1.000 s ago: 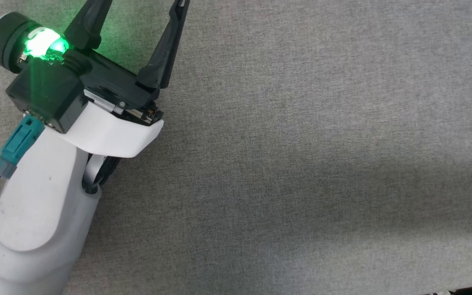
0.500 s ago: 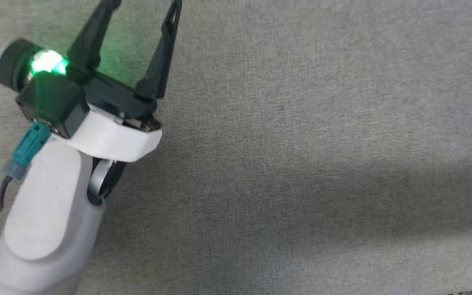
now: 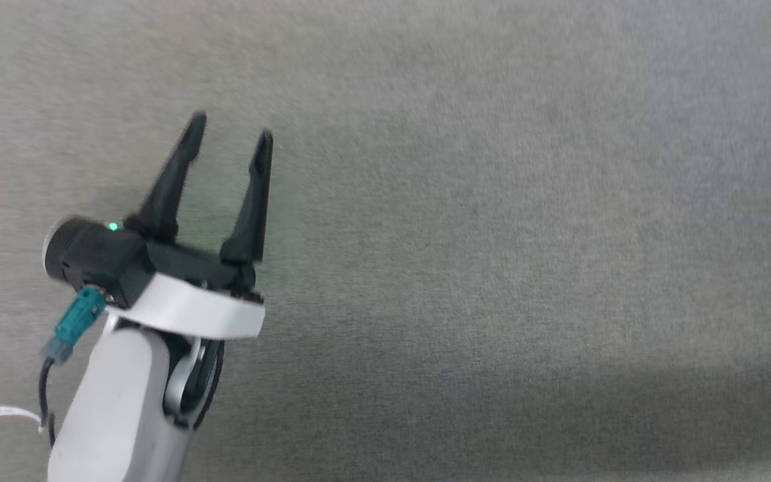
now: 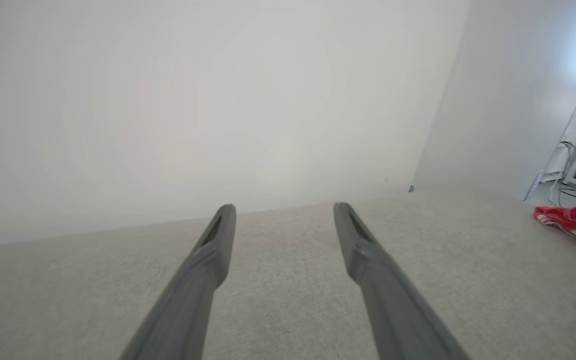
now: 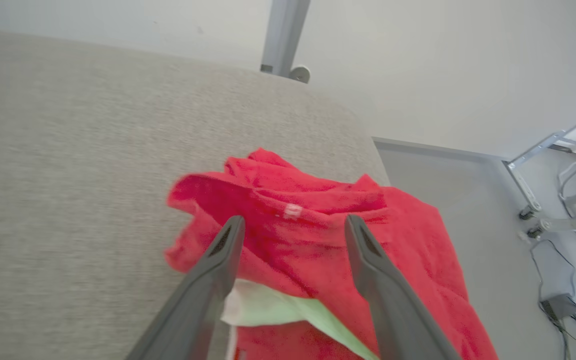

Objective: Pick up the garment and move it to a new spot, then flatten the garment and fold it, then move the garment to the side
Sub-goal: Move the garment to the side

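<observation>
The garment (image 5: pixel 318 235) is a crumpled red heap with a white sleeve end, lying at the grey table's edge, with part of it hanging over. My right gripper (image 5: pixel 293 222) hovers just over the heap with its fingers spread and nothing between them. My left gripper (image 3: pixel 230 130) is open and holds nothing, over bare table at the left of the head view. In the left wrist view the left gripper (image 4: pixel 284 207) points toward a white wall, and the garment (image 4: pixel 575 220) shows small at the far right.
Grey cloth covers the table (image 3: pixel 492 234). Its edge (image 5: pixel 375 150) runs beside the garment, with floor beyond. A grey post (image 5: pixel 283 35) stands behind the table. Metal frame legs and cables (image 5: pixel 558 210) lie on the floor to the right.
The head view has shifted, and my left gripper now shows lower and smaller in it, still open. My right gripper has opened.
</observation>
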You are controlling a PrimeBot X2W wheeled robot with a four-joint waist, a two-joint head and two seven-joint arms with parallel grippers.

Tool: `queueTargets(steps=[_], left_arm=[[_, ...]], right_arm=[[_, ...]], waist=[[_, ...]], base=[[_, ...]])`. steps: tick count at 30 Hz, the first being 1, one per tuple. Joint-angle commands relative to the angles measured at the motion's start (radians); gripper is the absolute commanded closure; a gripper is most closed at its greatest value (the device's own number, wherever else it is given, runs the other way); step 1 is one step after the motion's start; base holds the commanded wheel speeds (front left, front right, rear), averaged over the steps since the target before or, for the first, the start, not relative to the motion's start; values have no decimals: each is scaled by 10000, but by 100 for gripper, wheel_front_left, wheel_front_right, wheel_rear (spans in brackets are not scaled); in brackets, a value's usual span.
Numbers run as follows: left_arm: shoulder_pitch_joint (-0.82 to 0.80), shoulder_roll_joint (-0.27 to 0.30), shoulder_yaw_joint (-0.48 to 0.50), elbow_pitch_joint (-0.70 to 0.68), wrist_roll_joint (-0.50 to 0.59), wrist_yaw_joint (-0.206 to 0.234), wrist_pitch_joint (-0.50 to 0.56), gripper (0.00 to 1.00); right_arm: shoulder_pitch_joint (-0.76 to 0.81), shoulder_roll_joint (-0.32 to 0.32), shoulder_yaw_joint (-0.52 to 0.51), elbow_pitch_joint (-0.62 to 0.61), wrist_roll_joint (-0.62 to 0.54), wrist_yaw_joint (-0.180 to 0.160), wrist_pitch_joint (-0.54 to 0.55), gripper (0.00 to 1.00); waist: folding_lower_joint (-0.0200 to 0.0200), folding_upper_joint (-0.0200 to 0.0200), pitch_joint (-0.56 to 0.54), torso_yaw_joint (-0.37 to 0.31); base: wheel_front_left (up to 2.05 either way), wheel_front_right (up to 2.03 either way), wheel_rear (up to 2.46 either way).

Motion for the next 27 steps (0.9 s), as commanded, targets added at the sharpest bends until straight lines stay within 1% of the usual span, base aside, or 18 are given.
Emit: queueTargets(steps=[1, 6, 12, 19, 24, 25, 27], left_arm=[[359, -64, 116, 89, -10, 27, -19, 0], [1356, -229, 516, 497, -146, 27, -19, 0], [2274, -353, 1099, 872, -312, 27, -17, 0], [3102, -452, 1465, 1386, -467, 27, -19, 0], [3584, -411, 1573, 1483, -460, 27, -19, 0], [3584, -411, 1573, 1483, -460, 27, -19, 0], [3769, -390, 1605, 1481, -455, 27, -19, 0]], right_arm=[[311, 157, 75, -214, 100, -6, -65, 0], [1286, 824, 457, -1110, 409, -6, -418, 0], [2370, 1587, 766, -1982, 517, -6, -896, 0], [3473, 2520, 381, -2620, 101, -6, -1783, 0], [4336, 3154, -326, -3160, -211, -6, -2009, 0], [4336, 3154, -326, -3160, -211, -6, -2009, 0], [4738, 3380, -609, -3435, -370, -6, -2042, 0]], waist=[[0, 0, -808, 467], [0, 0, -1644, 806], [0, 0, -2345, 1259], [0, 0, -3153, 1676], [0, 0, -3582, 1820], [0, 0, -3582, 1820], [0, 0, -3780, 1844]], base=[[0, 0, 0], [0, 0, 0], [0, 0, 0], [0, 0, 0], [0, 0, 0], [0, 0, 0], [0, 0, 0]])
